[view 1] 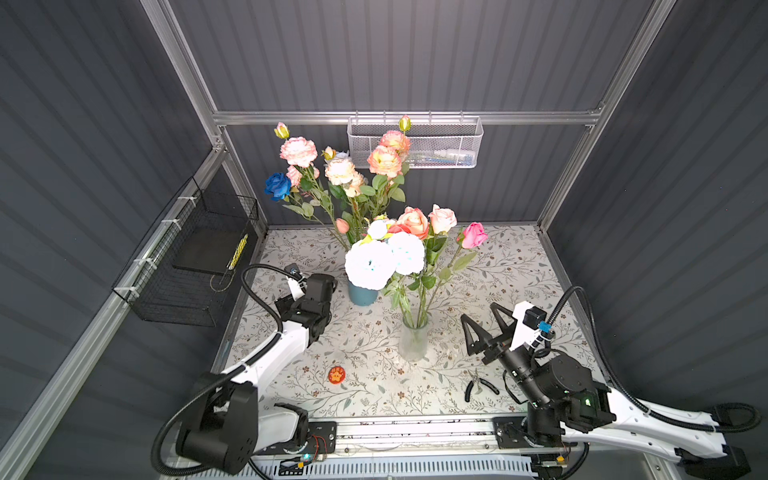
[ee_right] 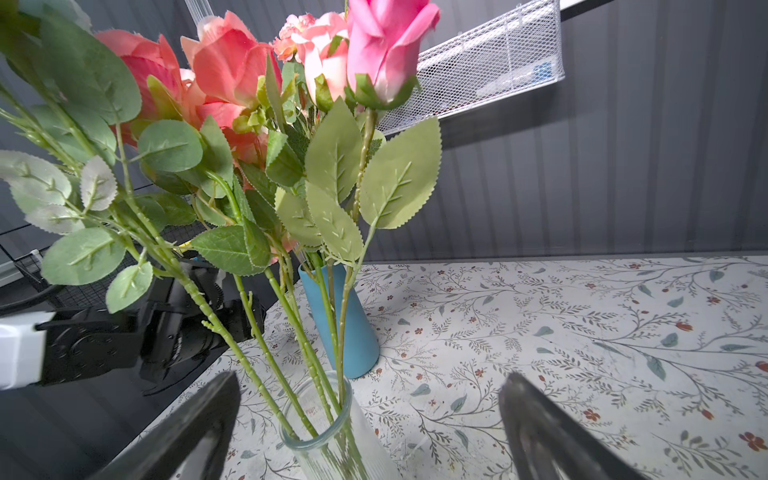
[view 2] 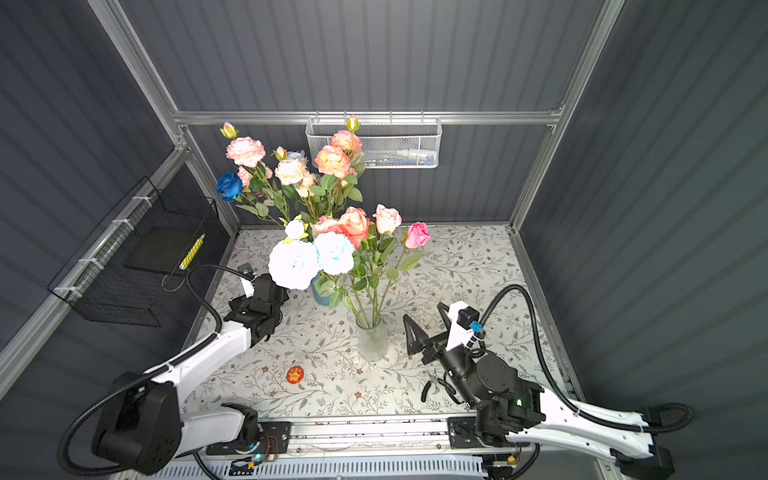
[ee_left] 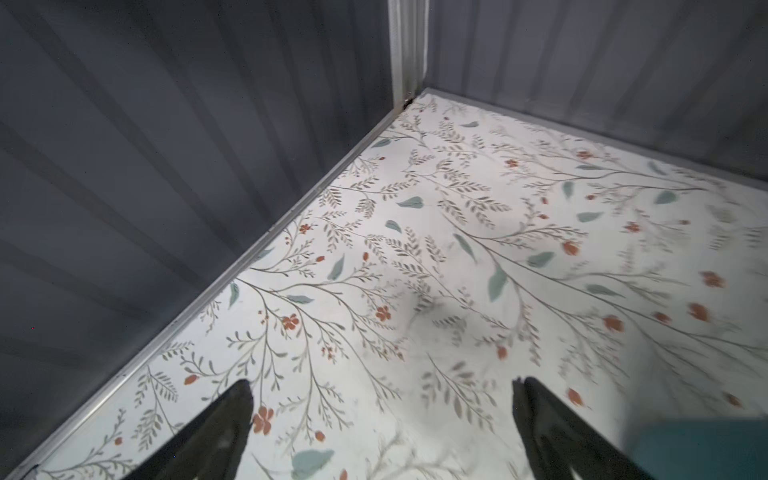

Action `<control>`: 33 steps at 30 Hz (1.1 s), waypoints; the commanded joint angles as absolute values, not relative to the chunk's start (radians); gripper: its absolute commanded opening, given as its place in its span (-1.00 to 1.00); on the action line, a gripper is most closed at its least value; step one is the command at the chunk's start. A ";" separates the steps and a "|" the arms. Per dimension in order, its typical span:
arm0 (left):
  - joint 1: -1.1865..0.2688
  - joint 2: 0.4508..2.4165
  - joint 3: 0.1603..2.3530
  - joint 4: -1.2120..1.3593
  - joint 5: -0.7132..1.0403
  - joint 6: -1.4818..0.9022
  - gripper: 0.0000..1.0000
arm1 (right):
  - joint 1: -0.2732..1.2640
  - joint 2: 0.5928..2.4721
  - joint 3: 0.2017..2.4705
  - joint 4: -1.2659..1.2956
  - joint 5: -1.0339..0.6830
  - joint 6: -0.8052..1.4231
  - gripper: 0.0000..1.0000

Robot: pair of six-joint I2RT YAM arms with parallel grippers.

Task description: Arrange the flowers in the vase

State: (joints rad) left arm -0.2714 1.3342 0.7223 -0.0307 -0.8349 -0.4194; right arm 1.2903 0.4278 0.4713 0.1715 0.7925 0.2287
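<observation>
Flowered counter [view 1: 511, 286]: few roses [view 1: 415, 222] in glass vase [view 1: 413, 343], most flowers [view 1: 338, 170] left in blue pot [view 1: 362, 296]; left claw [ee_left: 382, 382], right claw [view 1: 478, 311] gape empty.

**Bench** [view 1: 519, 282], contents:
- Front vase [view 1: 413, 340]: mid-bench, with flowers [view 1: 441, 219] standing in it.
- Rear vase [view 1: 362, 296]: just behind and left of the front vase, holding a second bunch [view 1: 340, 171].
- Disc [view 1: 336, 375]: on the bench, before and left of the front vase.
- Pliers [view 1: 478, 384]: on the bench, before and right of the front vase.
- Wire basket [view 1: 187, 270]: on the left wall.
- Mesh basket [view 1: 440, 145]: on the back rail, behind the second bunch.
- Left jaws: just left of the rear vase.
- Right jaws: right of the front vase, apart from it.
</observation>
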 commanded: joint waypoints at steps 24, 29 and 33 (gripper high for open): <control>-0.096 1.703 0.455 0.913 -0.420 -0.057 1.00 | 1.242 0.444 0.577 -0.063 0.954 0.286 0.98; -0.098 1.711 0.446 0.944 -0.418 -0.050 0.99 | 0.924 0.500 0.629 -0.257 0.779 0.443 0.98; -0.100 1.714 0.445 0.957 -0.421 -0.046 0.99 | 0.661 0.610 0.620 -0.235 0.587 0.475 0.98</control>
